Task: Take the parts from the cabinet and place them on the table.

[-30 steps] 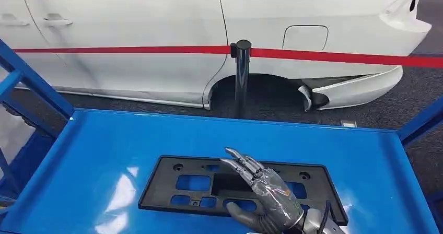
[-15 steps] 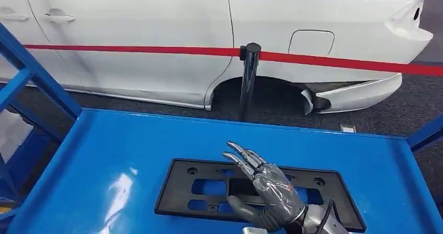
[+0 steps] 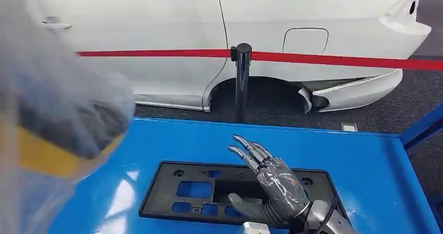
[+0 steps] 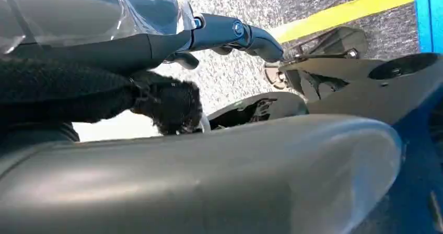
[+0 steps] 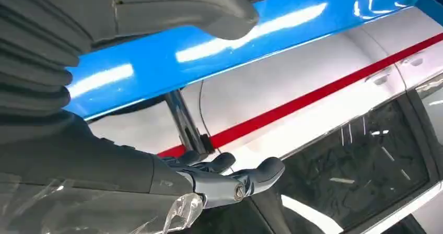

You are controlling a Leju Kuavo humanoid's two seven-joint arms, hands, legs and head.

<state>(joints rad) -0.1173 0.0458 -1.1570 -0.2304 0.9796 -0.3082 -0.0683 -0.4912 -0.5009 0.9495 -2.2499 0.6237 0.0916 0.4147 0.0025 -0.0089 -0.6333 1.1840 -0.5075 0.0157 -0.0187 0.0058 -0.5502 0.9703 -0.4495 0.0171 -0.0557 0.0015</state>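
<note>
Right hand (image 3: 274,187) raised over black plastic part (image 3: 198,192), palm down, fingers spread and extended forward, nothing held; contact with part cannot be told. Part seen lying flat on blue table (image 3: 365,166), near front edge. Left hand (image 4: 209,35) seen close in left wrist view, dark fingers partly extended over grey floor; open or closed cannot be told. White car (image 3: 324,30) and red barrier tape (image 3: 339,60) on black post (image 3: 241,77) beyond table. No legible writing.

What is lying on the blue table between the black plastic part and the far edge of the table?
Nothing: in the head view the blue table is bare between the black part and its far edge. The right hand hovers above the part.
</note>
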